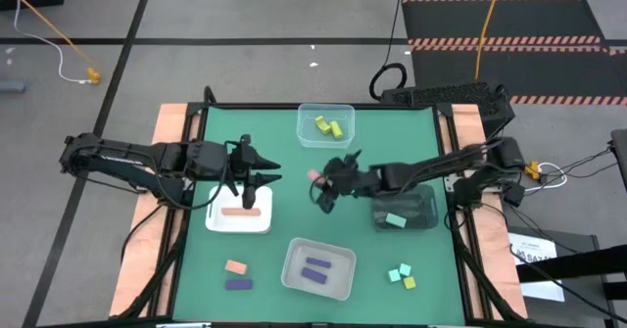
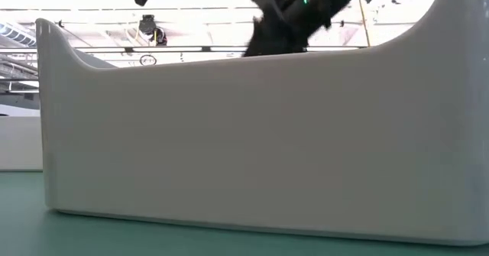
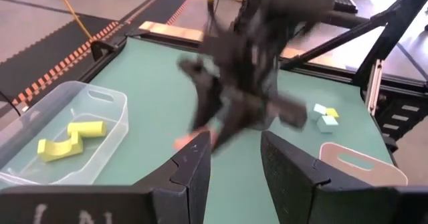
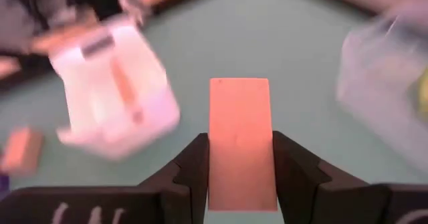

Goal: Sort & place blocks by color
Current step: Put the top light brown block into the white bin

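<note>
My right gripper [image 4: 239,164] is clamped on a salmon bar [image 4: 241,140] over mid-table, left gripper [image 3: 235,164] parted above the white tray [image 1: 238,220]. Loose salmon, purple, teal and yellow blocks remain unsorted.

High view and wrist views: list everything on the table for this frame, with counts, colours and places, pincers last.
Yellow blocks: two, in the clear tray at the far edge; one more near right.
Orange blocks: three; one in the white tray, one loose near left, one held.
Purple blocks: two in the near clear tray, one loose beside it.
Teal blocks: one in the dark tray, two loose near right.
Left pincer: open, over the white tray.
Right pincer: mid-table, shut on the orange block.
</note>
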Available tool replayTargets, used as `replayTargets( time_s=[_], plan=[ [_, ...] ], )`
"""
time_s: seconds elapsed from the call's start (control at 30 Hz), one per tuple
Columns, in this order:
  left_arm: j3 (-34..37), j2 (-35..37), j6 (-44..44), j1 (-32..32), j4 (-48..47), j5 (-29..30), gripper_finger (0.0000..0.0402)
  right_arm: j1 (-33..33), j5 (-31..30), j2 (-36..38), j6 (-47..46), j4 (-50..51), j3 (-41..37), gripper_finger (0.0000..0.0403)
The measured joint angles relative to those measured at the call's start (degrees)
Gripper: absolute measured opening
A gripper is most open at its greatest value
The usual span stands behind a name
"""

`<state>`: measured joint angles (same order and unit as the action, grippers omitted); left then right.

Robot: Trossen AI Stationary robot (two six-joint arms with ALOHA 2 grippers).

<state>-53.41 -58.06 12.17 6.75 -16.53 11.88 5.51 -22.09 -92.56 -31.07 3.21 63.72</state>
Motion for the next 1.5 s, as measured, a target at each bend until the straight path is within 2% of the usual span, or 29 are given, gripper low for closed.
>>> replayTargets(
  time_s=[0.3,0.47,0.57,0.73,1.0,1.17,1.33,1.5],
  plan=[
    [0.0,-0.07,0.3,0.03,0.32,0.28,0.0131,-0.21,-11.0,9.15,12.2,-13.16,0.02,0.0112],
    [0.0,-0.8,0.05,-0.1,3.39,1.72,0.0131,-0.21,-11.12,10.76,21.31,-25.02,0.02,0.0112],
    [0.0,-1.8,-4.14,-0.14,8.34,1.75,0.0131,-0.19,-10.99,10.83,26.65,-30.46,0.09,0.0112],
    [0.0,-2.54,-13.33,-0.82,13.41,1.77,0.0131,-0.19,-11.06,10.76,34.52,-30.46,0.07,0.0112],
    [0.0,-2.58,-12.5,-6.37,18.24,3.43,0.0136,-0.19,-11.1,10.76,42.36,-29.73,0.07,0.0112],
    [0.02,-3.58,-8.41,-8.46,21.81,3.56,0.0174,-0.19,-11.12,10.76,48.26,-29.19,0.07,0.0112],
    [-0.01,-4.9,-7.09,-8.7,25.36,-0.3,0.0234,-0.25,-11.12,10.76,55.01,-29.08,0.07,0.0112],
    [0.0,-6.94,-5.78,-8.72,30.94,-0.93,0.0281,-0.54,-11.12,10.78,56.24,-28.5,0.07,0.0112]
  ],
)
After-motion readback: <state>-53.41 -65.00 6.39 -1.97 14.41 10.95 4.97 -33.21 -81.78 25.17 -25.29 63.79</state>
